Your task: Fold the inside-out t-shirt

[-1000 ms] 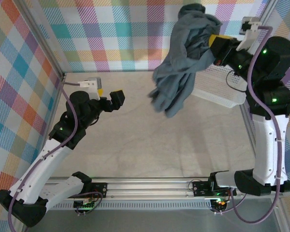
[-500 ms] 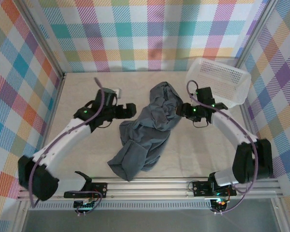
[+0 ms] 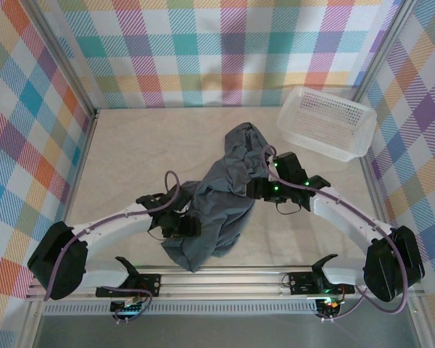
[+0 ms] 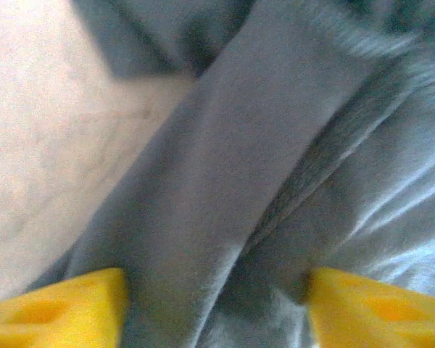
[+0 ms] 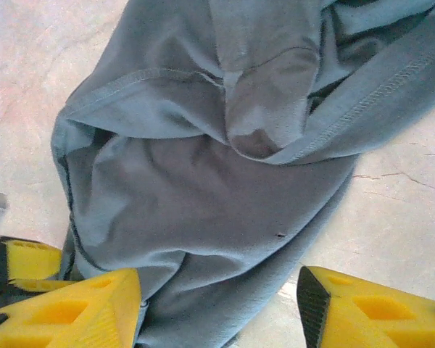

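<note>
The inside-out t-shirt (image 3: 225,196) lies crumpled in a long heap across the middle of the table, dark slate-grey with its seams showing (image 5: 203,188). My left gripper (image 3: 187,226) is low on the heap's near-left part. In the left wrist view its yellow fingers stand apart, and thick folds of cloth (image 4: 225,145) lie between them (image 4: 214,312). My right gripper (image 3: 252,190) is at the heap's right edge. It is open (image 5: 217,312), hovering over the cloth's border and bare table.
A white mesh basket (image 3: 326,130) stands at the back right, clear of the shirt. Bare beige table (image 3: 130,145) stretches to the left and behind. Checked walls close in the sides and back, and a metal rail (image 3: 225,279) runs along the front.
The right gripper brought the shirt down from high beside the basket, laid it on the table and opened. The left gripper moved forward onto the shirt's near part, its jaws narrowing.
</note>
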`<state>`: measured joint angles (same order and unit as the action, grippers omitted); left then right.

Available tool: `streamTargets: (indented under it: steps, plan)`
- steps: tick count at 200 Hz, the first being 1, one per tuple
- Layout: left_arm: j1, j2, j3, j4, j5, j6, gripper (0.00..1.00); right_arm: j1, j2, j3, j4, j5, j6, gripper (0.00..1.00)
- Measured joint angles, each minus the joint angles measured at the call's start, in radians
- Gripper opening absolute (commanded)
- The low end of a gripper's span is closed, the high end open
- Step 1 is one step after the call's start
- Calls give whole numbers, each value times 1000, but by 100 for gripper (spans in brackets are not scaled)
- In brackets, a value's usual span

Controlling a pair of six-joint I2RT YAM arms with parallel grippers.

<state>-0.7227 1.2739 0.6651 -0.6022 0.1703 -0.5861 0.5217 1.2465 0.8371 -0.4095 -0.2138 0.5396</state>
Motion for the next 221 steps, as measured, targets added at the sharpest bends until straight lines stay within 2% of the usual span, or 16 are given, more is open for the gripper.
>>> streamTargets:
  steps: [2,27,51,90,104,122,134,143,159,164,174,190,199,209,221]
  plan:
    - [0,0,-1,-1,2,-3,0,3,0,1,0,1,0,60]
    - [-3,-35,43,-49,22,-6,0,29,-10,10,-2,11,-19,63]
    - [0,-102,247,-105,37,-9,0,100,-95,1,25,46,-115,70]
    - [6,-39,617,-78,129,-35,0,250,-347,-179,325,67,-336,77]
    - [6,14,681,-51,168,-60,0,277,-365,-238,435,42,-397,85]
    - [6,88,737,-26,209,-88,0,315,-314,-272,547,16,-427,85]
    - [6,129,761,-3,235,-108,0,337,-249,-269,607,32,-413,79]
    - [4,147,770,21,253,-122,0,350,-190,-244,620,77,-386,67]
    - [5,163,775,61,248,-142,0,356,-82,-165,610,183,-329,12]
    - [13,166,778,71,241,-147,0,357,-60,-142,608,211,-313,0]
    - [26,174,792,82,230,-146,7,358,-30,-104,602,254,-281,0]
    - [29,184,836,59,207,-101,37,356,-26,-75,583,310,-203,0]
    - [32,179,853,31,177,-61,49,332,-37,-60,540,335,-118,0]
    - [41,159,851,-2,134,-34,57,280,-55,-49,477,348,-27,0]
    - [79,117,810,-28,94,-11,60,179,-98,-53,385,351,94,0]
